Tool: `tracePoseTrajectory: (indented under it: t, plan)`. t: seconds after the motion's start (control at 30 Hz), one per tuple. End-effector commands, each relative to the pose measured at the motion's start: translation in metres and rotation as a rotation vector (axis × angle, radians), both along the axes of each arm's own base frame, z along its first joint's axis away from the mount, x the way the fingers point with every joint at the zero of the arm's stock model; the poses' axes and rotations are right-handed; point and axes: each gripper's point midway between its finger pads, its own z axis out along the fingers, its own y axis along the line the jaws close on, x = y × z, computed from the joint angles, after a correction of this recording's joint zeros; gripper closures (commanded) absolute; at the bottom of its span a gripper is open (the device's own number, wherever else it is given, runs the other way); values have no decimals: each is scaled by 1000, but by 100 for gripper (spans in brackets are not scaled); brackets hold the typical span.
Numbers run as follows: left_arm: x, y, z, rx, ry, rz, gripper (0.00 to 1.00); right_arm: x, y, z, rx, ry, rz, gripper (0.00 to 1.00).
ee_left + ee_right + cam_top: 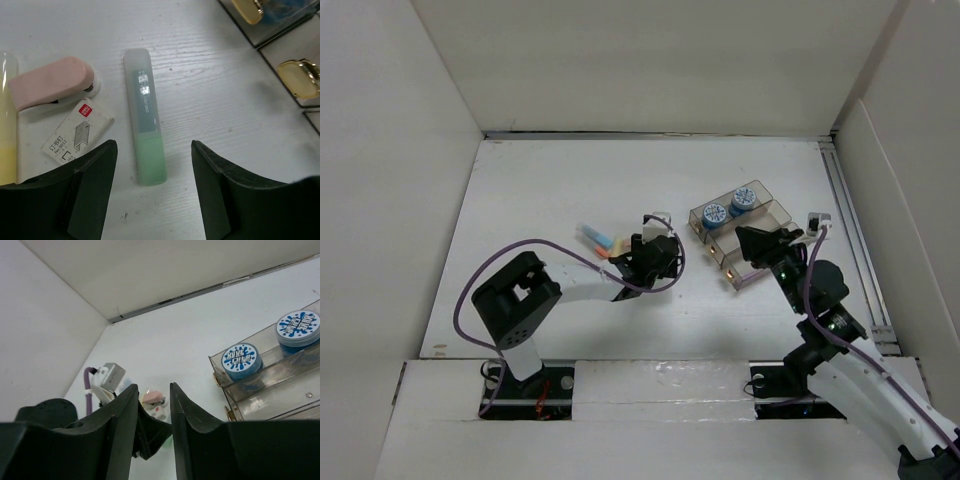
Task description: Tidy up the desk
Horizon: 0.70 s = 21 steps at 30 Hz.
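The white desk (540,200) carries a small cluster of stationery. In the left wrist view a pale green highlighter (145,115) lies lengthwise, with its green cap end between the fingertips of my left gripper (154,147), which hangs open above it without touching. A pink stapler (50,87) and a white staple box (77,132) lie to its left. My right gripper (150,390) is narrowly open and holds nothing. In the top view it (752,240) hovers over the front of the clear organizer (740,235).
Two blue round tins (241,358) (299,326) sit in the organizer's back compartment. A blue highlighter (6,125) lies at the left edge of the cluster, and more highlighters (595,238) sit left of my left gripper (655,258). White walls enclose the desk.
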Motion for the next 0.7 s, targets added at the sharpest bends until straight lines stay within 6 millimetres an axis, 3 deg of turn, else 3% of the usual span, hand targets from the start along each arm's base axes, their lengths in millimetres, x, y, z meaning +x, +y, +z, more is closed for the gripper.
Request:
tracePoseTrajectory:
  t: [0.0,0.13,0.23,0.37,0.47,0.5,0.57,0.63,0.67]
  plan:
    - [4,5,-5,2,-6,62,44,-1,-1,39,57,-102,1,62]
    - [7,1,-15,30,0,51,47,1,5,38,45,-96,25,61]
    - [9,-1,-24,58,14,49,55,2,6,36,42,-87,26,61]
    - [12,5,-32,99,21,82,71,2,5,36,43,-90,23,62]
    - [11,7,-37,113,26,86,78,0,6,39,43,-98,34,63]
    - [11,6,-38,117,31,78,89,-1,4,40,45,-101,28,63]
    - [9,5,-36,123,30,76,100,1,2,38,48,-96,14,63]
    - [8,4,-29,103,21,78,100,-1,3,39,45,-100,20,63]
    - [9,1,-16,70,6,71,100,-1,2,39,44,-101,18,63]
